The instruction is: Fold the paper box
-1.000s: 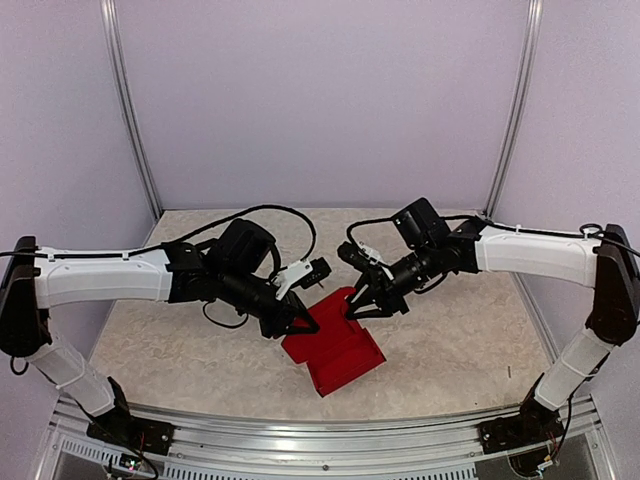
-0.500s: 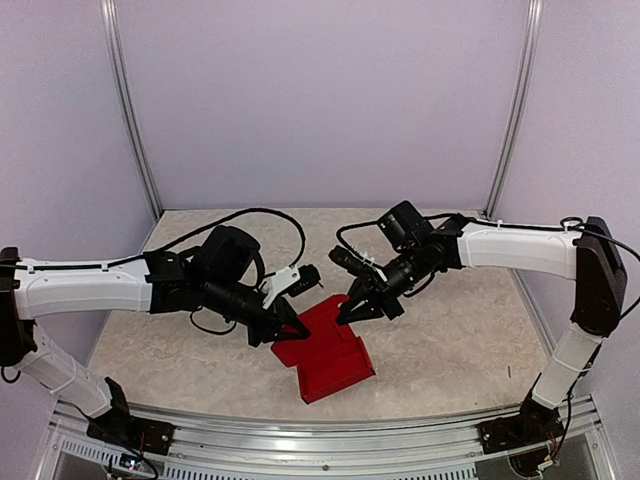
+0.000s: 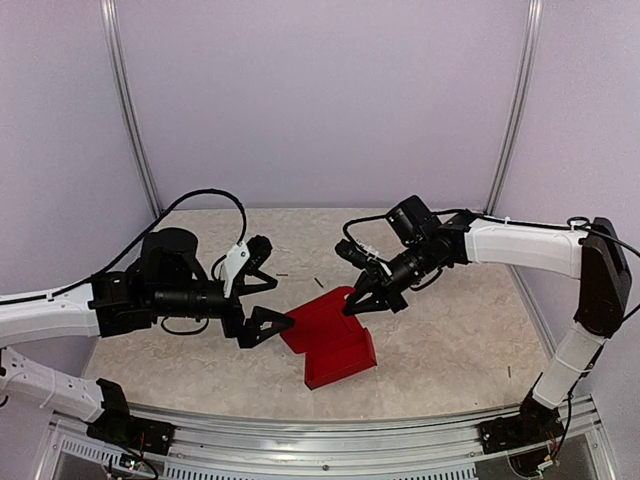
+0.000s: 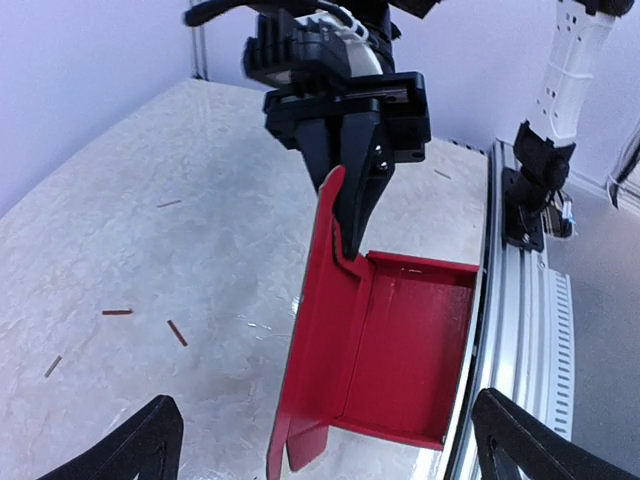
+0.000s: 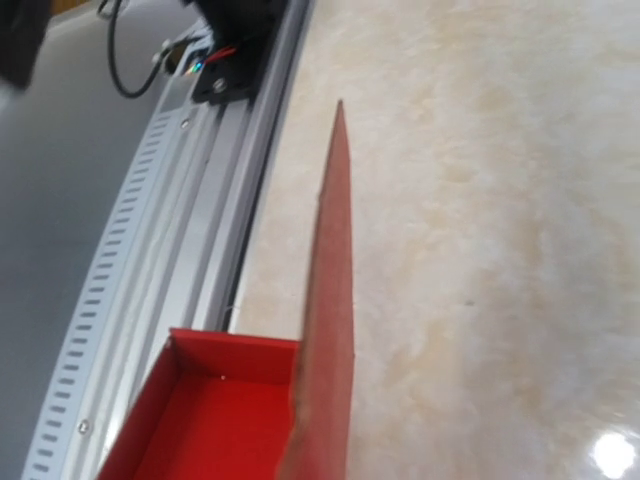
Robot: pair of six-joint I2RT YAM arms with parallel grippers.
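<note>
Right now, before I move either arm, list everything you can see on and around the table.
paper box: one, bright red, middle of the table towards the near edge; tray part hangs in the air, one upright flap stands on its far side.
slivers: several, thin, dark reddish-brown, scattered on the table apart from the box.
table: one, beige marbled.
rail: one, silver metal, along the near edge.
right gripper: one, black fingers shut on the upright flap.
left gripper: one, black fingers open wide, facing the box, gripping nothing.
</note>
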